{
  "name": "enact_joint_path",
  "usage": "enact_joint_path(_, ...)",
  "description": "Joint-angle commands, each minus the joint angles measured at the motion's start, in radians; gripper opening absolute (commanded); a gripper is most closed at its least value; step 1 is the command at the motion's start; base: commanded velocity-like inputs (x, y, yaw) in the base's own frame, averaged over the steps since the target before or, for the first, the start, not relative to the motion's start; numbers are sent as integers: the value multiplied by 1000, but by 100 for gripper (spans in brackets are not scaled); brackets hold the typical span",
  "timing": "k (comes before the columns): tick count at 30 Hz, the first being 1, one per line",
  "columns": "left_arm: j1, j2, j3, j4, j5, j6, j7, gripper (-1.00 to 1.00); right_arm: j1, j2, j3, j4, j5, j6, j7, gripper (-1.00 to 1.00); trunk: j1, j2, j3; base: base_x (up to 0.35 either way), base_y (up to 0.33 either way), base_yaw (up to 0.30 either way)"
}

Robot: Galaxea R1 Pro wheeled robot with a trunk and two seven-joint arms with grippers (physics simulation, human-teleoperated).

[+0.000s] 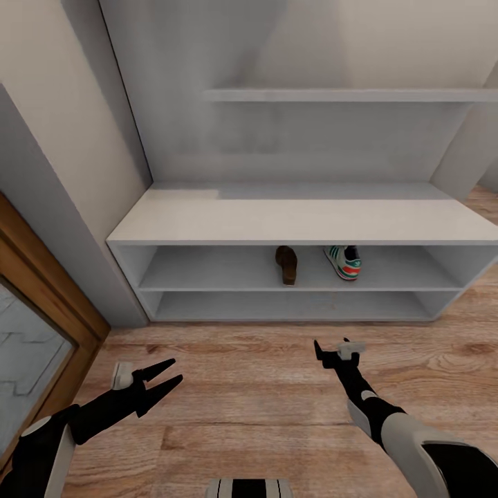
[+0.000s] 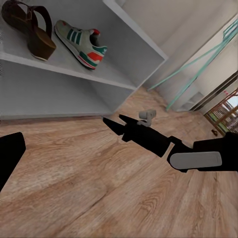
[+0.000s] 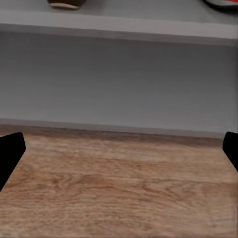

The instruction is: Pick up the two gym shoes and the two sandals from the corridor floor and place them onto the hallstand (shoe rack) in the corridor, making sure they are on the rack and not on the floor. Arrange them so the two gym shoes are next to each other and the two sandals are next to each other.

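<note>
Nearest the robot, both arms reach out low over the wood floor. The left gripper has its two dark fingers spread apart with nothing between them. The right gripper points toward the shoe rack; in the head view its fingers look close together, but the right wrist view shows the two fingertips far apart at the picture's edges, so it is spread and empty too. In the left wrist view the right gripper hangs just above the planks with bare floor under it.

Between the grippers and the rack lies a stretch of floor. To the left a wooden door frame with a glass panel stands against the wall.

Beyond, the rack is a low grey bench with two open shelves. On the upper shelf a brown sandal and a white sneaker with green stripes and red-orange accents sit near each other, apart, toward the middle. The bench top overhangs them. The lower shelf is right behind the right gripper's line.

Farthest, a grey wall shelf runs above the bench.
</note>
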Motion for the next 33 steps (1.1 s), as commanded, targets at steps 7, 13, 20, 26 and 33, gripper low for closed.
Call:
enact_joint_path(7, 0, 0, 2, 0, 2, 11, -4, 100, -1, -5, -3, 4, 2, 3, 2, 100, 0, 0, -1, 0, 0, 0)
enact_joint_path(13, 0, 0, 2, 0, 2, 10, -4, 100, -1, -4, -3, 23, 0, 41, 1, 100, 0, 0, -1, 0, 0, 0)
enact_joint_path(20, 0, 0, 2, 3, 2, 9, -4, 100, -1, -4, -3, 26, -2, 63, 0, 100, 0, 0, -1, 0, 0, -245)
enact_joint_path(26, 0, 0, 0, 3, 2, 8, -4, 100, -1, -4, -3, 26, -2, 63, 0, 100, 0, 0, -1, 0, 0, -299)
enact_joint_path(33, 0, 0, -5, 5, 1, 8, -4, 100, -1, -4, -3, 26, -2, 63, 0, 100, 0, 0, -1, 0, 0, -300)
